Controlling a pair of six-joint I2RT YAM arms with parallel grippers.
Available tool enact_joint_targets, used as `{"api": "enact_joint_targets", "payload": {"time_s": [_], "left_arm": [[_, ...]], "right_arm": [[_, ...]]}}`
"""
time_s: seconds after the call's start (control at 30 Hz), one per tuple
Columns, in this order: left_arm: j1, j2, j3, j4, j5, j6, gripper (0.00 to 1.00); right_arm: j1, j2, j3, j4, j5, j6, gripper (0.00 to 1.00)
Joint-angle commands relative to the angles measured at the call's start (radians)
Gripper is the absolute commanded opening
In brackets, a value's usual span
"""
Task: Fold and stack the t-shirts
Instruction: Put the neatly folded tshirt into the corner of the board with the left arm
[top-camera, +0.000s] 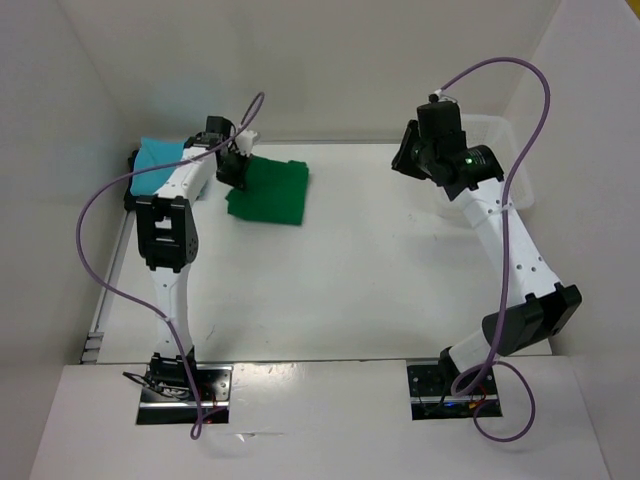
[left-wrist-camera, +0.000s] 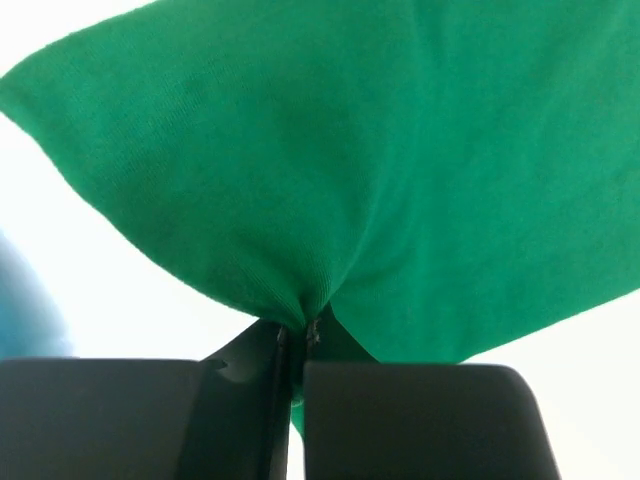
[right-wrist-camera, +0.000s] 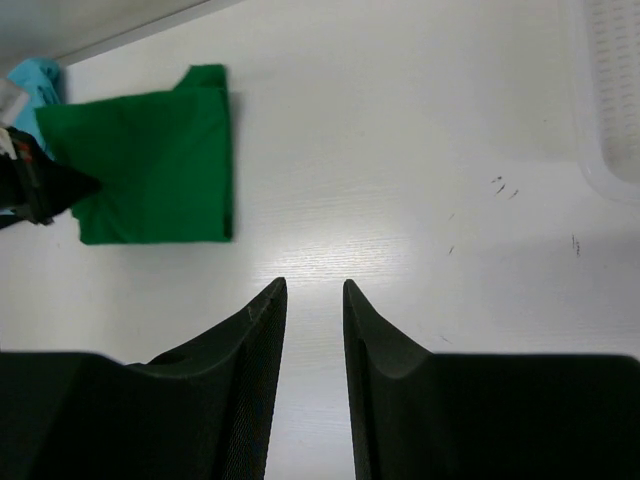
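A folded bright green t-shirt (top-camera: 272, 190) lies on the white table at the far left. My left gripper (top-camera: 236, 170) is shut on its left edge; in the left wrist view the green cloth (left-wrist-camera: 330, 160) bunches into the closed fingertips (left-wrist-camera: 297, 335). A folded turquoise t-shirt (top-camera: 155, 165) lies further left, partly behind the left arm, over something black (top-camera: 133, 160) that may be the black shirt. My right gripper (right-wrist-camera: 314, 288) is open and empty, held high over the table's right side (top-camera: 412, 152). The green shirt also shows in the right wrist view (right-wrist-camera: 150, 180).
A white plastic basket (top-camera: 505, 150) stands at the far right, its corner in the right wrist view (right-wrist-camera: 610, 90). White walls enclose the table on three sides. Purple cables loop from both arms.
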Motion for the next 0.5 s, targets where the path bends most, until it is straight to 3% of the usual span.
{"api": "enact_joint_targets", "payload": {"time_s": [0.0, 0.13, 0.23, 0.47], "left_arm": [[0.002, -0.048, 0.097, 0.02, -0.308, 0.153, 0.0], [0.023, -0.013, 0.198, 0.05, -0.486, 0.211, 0.0], [0.051, 0.025, 0.34, -0.008, -0.5, 0.229, 0.0], [0.089, 0.045, 0.478, -0.057, -0.515, 0.302, 0.0]], "right_arm": [[0.007, 0.014, 0.017, 0.041, 0.002, -0.018, 0.35], [0.007, 0.014, 0.017, 0.05, 0.002, -0.018, 0.35], [0.007, 0.014, 0.017, 0.05, 0.002, -0.027, 0.35], [0.007, 0.023, 0.008, 0.05, 0.012, -0.037, 0.35]]}}
